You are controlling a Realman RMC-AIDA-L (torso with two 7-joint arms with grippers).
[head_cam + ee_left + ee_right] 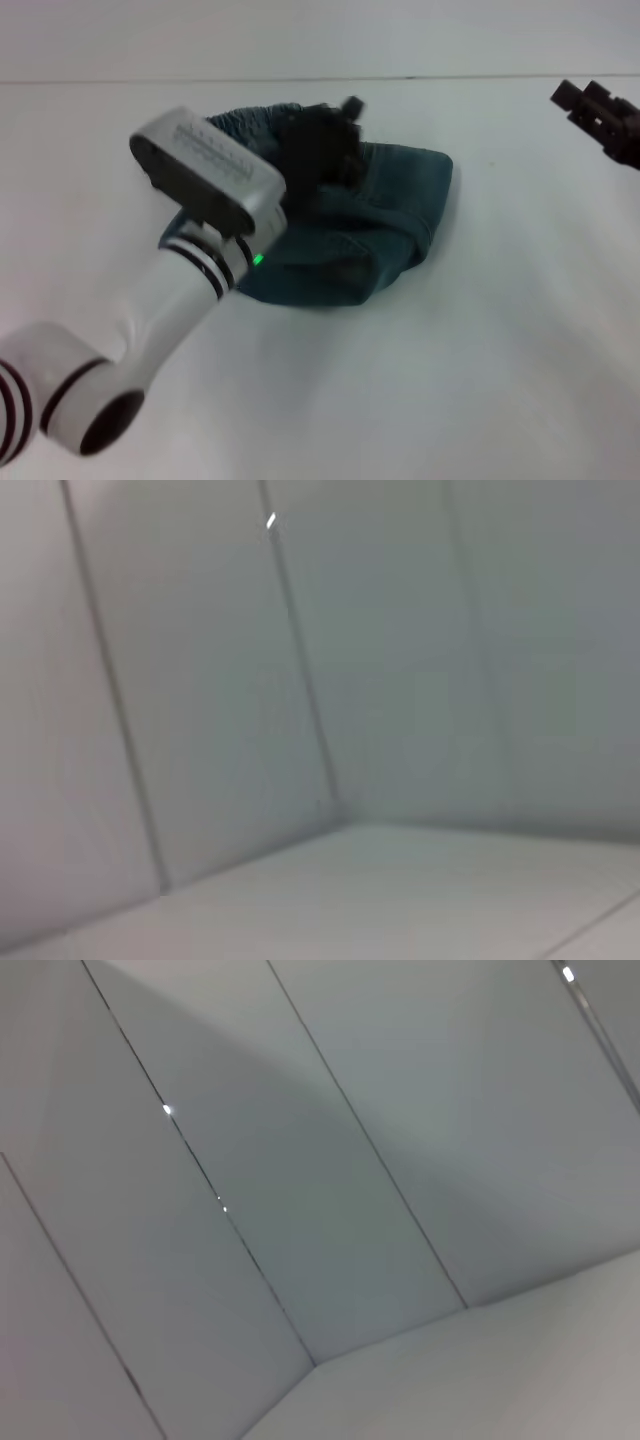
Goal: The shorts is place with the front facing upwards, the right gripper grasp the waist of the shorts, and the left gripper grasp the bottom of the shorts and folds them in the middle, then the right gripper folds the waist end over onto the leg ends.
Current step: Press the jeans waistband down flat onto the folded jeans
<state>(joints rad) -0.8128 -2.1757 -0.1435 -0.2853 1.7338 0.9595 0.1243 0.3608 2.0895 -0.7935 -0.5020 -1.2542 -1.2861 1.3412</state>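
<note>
The blue-green denim shorts (370,225) lie bunched and folded over on the white table (480,360), in the head view only. The ruffled waist (245,122) shows at the heap's far left. The leg ends are hidden in the folds. My left gripper (325,150), black on its silver wrist with a green light, hangs over the far part of the shorts, covering the cloth there. My right gripper (578,97) sits well off to the right near the table's far edge, away from the shorts, with its two tips wide apart and nothing between them.
The left arm (150,330) crosses the near-left of the table. Both wrist views show only pale wall panels (300,680) (300,1160) and a strip of white tabletop.
</note>
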